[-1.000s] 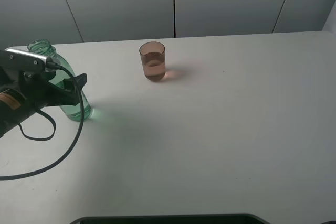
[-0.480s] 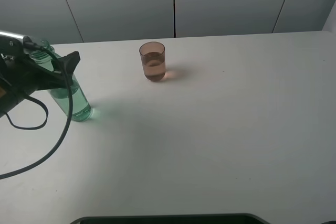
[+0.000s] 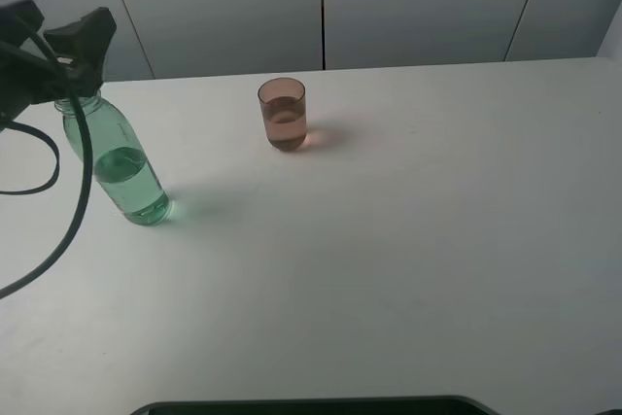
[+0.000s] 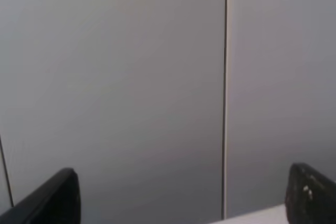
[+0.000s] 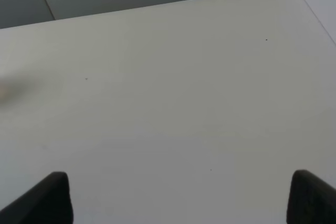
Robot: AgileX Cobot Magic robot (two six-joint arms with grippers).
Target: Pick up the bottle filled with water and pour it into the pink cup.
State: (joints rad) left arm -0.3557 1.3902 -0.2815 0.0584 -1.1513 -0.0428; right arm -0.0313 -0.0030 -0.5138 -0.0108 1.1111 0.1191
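Observation:
The bottle, green-tinted and uncapped, stands upright on the white table at the left, with water in its lower part. My left gripper hangs open just above the bottle's neck, touching nothing. In the left wrist view the left gripper faces the grey wall, its fingertips wide apart with nothing between them. The pink cup stands to the right of the bottle, further back, with liquid in it. In the right wrist view my right gripper is open over bare table.
A black cable loops down from the left arm in front of the bottle. Grey wall panels rise behind the table's far edge. A dark object lies along the near edge.
My left gripper has risen from around the bottle's body to above its neck. The bottle stays standing on the table. The cup has not moved.

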